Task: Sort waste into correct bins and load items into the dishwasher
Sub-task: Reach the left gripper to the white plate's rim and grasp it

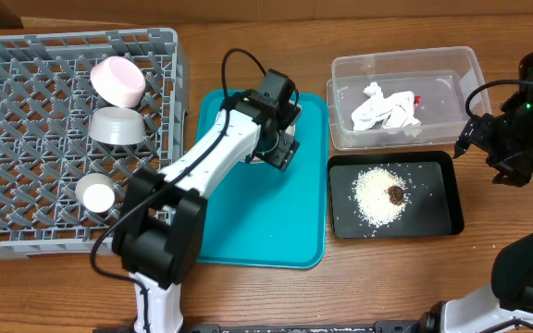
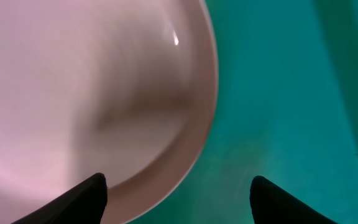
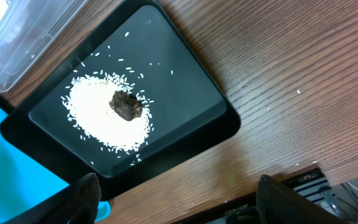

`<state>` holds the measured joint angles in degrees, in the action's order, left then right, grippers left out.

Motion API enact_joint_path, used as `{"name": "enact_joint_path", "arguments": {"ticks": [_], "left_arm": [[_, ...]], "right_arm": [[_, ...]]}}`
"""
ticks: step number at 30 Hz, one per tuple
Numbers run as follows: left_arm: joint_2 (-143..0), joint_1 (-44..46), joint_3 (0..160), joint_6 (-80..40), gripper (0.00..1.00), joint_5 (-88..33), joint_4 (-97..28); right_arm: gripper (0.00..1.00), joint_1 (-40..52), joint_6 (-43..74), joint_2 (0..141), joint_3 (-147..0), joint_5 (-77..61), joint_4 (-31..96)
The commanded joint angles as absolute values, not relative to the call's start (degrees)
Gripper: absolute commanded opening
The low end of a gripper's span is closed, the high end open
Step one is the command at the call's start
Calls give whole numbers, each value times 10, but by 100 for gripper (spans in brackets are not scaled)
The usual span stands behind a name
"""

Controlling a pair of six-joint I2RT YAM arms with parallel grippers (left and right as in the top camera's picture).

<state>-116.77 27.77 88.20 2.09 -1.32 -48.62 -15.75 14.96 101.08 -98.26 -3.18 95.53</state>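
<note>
The counter [image 1: 248, 28] is of brown wood with a fine grain. Almost nothing of the room beyond it can be seen. The teal tray [image 1: 294, 222] lies in the middle of the counter.

Just beside the teal tray, on its left, stands the grey dish rack [image 1: 181, 65]. It holds the pink bowl [image 1: 118, 80], the grey bowl [image 1: 117, 126] and the white cup [image 1: 95, 194].

On the right of the teal tray are the clear tub [image 1: 452, 55], at the far part, and the black tray [image 1: 433, 208], at the near part. In the tub lie the white napkin [image 1: 387, 109] and the red wrapper [image 1: 416, 99]. The black tray carries a heap of rice [image 1: 373, 194] with a brown bit [image 1: 395, 194] on it.

The left tool [image 2: 179, 180] hangs low over the teal tray. Its fingers are wide apart and grip nothing. The white plate [image 2: 73, 93] lies on the teal tray just under it.

The right tool [image 3: 179, 179] is right of the teal tray, past the black tray, over bare wood. Its fingers are also apart and empty.
</note>
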Motion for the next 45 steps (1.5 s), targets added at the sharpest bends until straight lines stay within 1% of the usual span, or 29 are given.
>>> {"name": "enact_joint_path", "arguments": {"ticks": [1, 2, 4, 5, 6, 7, 8, 11, 12, 13, 15, 17, 22, 23, 32, 33, 35, 39, 41, 45], "left_arm": [[-1198, 278, 890, 34, 71, 6, -503], [-1204, 279, 890, 33, 66, 4, -513], [-1206, 279, 889, 25, 62, 4, -527], [-1206, 279, 890, 22, 58, 3, -531], [-1206, 279, 889, 22, 48, -4, -538], [-1206, 279, 889, 22, 42, -12, -542], [-1206, 279, 889, 22, 38, -23, -544], [-1206, 282, 889, 22, 32, -59, -546], [-1206, 283, 889, 22, 28, -60, -546], [-1206, 284, 889, 22, 27, -58, -546], [-1206, 287, 889, 22, 26, -51, -545], [-1206, 288, 888, 21, 23, -39, -543], [-1206, 293, 872, 9, 23, 34, -511], [-1206, 294, 863, 9, 24, 34, -498], [-1206, 294, 852, 9, 23, 36, -489], [-1206, 295, 852, 9, 22, 36, -487], [-1206, 295, 852, 9, 15, 36, -482], [-1206, 295, 851, 2, 10, 36, -472], [-1206, 295, 851, -2, 4, 36, -471], [-1206, 296, 854, -2, 4, 36, -473]], "right_arm": [[82, -158, 150, 990, -985, -33, 953], [82, -158, 150, 990, -985, -33, 953], [82, -158, 150, 990, -985, -33, 953], [82, -158, 150, 990, -985, -33, 952], [82, -158, 150, 990, -985, -33, 952], [82, -158, 150, 990, -985, -33, 952], [82, -158, 150, 990, -985, -33, 953], [82, -158, 150, 990, -985, -33, 952], [82, -158, 150, 990, -985, -33, 953], [82, -158, 150, 990, -985, -33, 953], [82, -158, 150, 990, -985, -33, 952], [82, -158, 150, 990, -985, -33, 953], [82, -158, 150, 990, -985, -33, 953], [82, -158, 150, 990, -985, -33, 953], [82, -158, 150, 990, -985, -33, 953], [82, -158, 150, 990, -985, -33, 953], [82, -158, 150, 990, -985, -33, 953], [82, -158, 150, 990, -985, -33, 953], [82, -158, 150, 990, -985, -33, 953], [82, -158, 150, 990, -985, -33, 954]]}}
